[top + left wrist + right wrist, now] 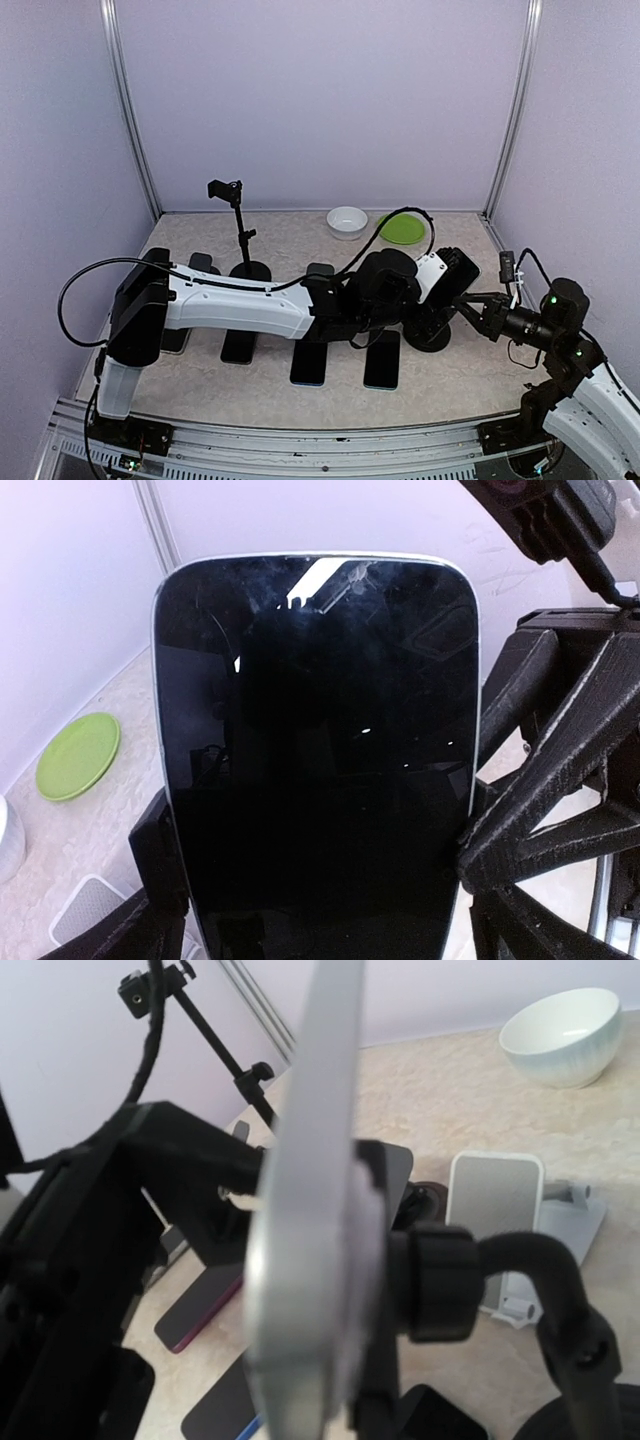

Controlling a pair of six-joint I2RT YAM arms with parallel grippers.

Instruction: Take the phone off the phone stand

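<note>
The phone [458, 272] sits tilted on the black phone stand [430, 338] at the right of the table. In the left wrist view its dark screen [320, 760] fills the frame. My left gripper [320, 880] is open and straddles it, with one finger [545, 770] at the right edge and the other [155, 880] at the left edge. In the right wrist view the phone [300, 1210] appears edge-on, silver, fixed to the stand's knob [440, 1280]. My right gripper [470, 305] reaches in from the right and looks shut on the phone's edge.
Several phones [310, 360] lie flat on the table under the left arm. A tall black clamp stand [240, 230] rises at the back left. A white bowl [347, 221] and a green plate [402, 229] sit at the back. A small white stand [495, 1210] is behind the phone.
</note>
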